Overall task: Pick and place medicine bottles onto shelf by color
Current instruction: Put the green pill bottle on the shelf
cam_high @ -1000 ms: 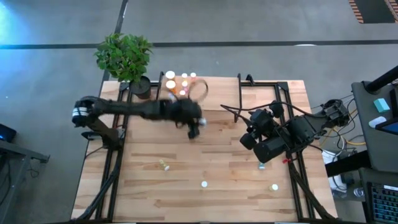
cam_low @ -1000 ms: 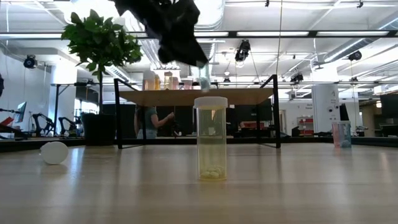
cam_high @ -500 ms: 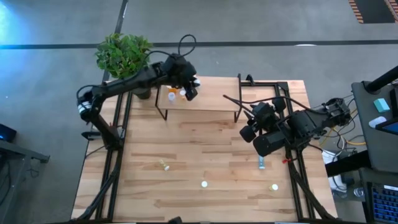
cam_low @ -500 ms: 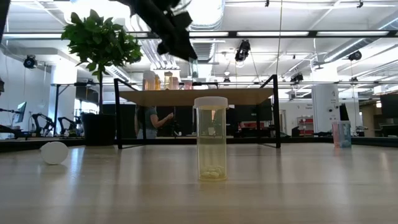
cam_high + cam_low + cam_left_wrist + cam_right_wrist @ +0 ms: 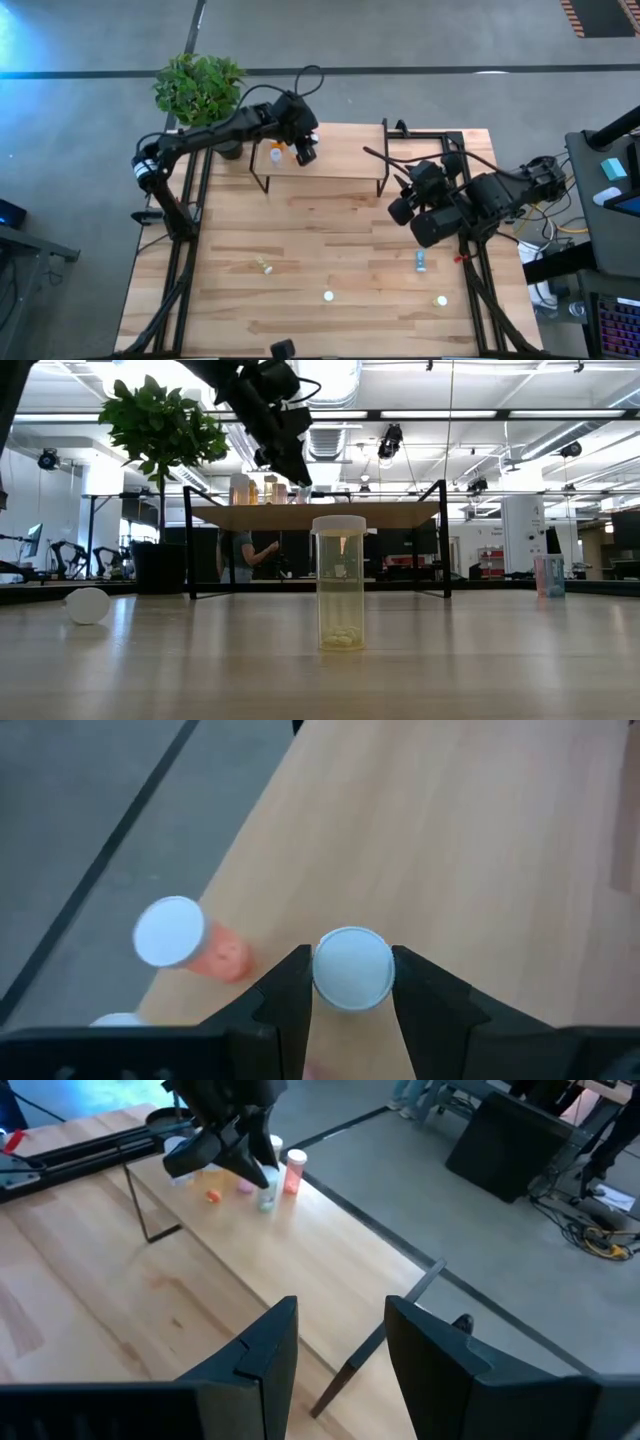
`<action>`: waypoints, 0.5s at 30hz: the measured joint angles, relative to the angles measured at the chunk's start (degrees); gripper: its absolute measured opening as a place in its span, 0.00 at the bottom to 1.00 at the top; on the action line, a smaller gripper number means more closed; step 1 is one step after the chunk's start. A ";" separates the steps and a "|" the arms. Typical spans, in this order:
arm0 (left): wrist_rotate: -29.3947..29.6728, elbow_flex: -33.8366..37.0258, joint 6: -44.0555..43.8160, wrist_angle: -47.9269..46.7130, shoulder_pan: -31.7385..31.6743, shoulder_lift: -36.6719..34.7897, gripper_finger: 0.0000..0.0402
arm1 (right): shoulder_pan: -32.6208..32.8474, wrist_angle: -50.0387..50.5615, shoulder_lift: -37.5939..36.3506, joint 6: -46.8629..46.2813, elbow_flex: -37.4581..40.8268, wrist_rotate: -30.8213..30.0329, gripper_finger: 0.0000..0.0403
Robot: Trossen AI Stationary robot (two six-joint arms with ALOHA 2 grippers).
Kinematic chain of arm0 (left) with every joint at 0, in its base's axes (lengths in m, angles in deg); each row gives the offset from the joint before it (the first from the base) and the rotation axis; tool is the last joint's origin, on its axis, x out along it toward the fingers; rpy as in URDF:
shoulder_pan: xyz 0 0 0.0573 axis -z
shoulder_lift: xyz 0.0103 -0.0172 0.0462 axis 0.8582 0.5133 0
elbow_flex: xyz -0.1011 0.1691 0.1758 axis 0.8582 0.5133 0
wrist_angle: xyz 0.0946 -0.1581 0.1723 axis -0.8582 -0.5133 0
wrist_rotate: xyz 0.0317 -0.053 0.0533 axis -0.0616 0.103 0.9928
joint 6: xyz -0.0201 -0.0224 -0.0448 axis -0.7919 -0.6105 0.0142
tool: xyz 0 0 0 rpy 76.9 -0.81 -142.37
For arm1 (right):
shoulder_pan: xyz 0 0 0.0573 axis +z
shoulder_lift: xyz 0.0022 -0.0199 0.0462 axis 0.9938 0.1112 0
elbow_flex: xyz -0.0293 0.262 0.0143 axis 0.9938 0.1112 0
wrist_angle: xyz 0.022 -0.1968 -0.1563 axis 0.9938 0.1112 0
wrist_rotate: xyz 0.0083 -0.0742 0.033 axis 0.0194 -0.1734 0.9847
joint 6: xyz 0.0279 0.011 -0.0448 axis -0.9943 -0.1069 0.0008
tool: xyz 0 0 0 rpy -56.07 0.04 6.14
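Note:
My left gripper (image 5: 304, 150) hangs over the left end of the low light-wood shelf (image 5: 340, 160) and is shut on a blue-green medicine bottle with a white cap (image 5: 352, 968). An orange bottle (image 5: 190, 936) stands beside it on the board, and more bottles (image 5: 275, 152) stand at that end. My right gripper (image 5: 400, 207) waits open above the table's right side. A yellow bottle (image 5: 340, 582) stands upright on the tabletop. A blue-green one (image 5: 421, 261) lies near the right arm. My left gripper pinches the blue-green bottle just under its white cap (image 5: 352, 968), one finger (image 5: 290, 995) on each side. The fingers come from above, pointing down. The bottle hangs upright below them (image 5: 266, 1200), its base at the shelf board; whether it rests there, I cannot tell.
A potted plant (image 5: 200, 88) stands at the table's far left corner, close behind the left arm. Loose bottles lie on the near half of the table (image 5: 263, 265), (image 5: 328, 296), (image 5: 441, 300). The shelf's right half (image 5: 350, 150) is bare.
My left gripper has carried the bottle from above the table's middle up and toward the far edge, over the shelf's left end, then come down a little toward the board. It has stayed shut on the bottle.

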 joint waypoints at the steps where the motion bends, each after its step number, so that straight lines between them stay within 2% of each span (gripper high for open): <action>1: 0.12 -0.04 0.42 -0.02 -0.24 0.00 0.27 | -0.17 0.02 -0.07 0.08 0.00 -0.02 0.36; 10: 0.27 -0.04 1.15 0.37 -1.70 0.05 0.27 | -1.54 0.02 -0.39 1.67 0.00 0.00 0.36; 15: -1.63 -0.04 0.71 0.36 -1.68 0.37 0.27 | -1.54 0.02 -0.40 1.83 0.00 0.05 0.36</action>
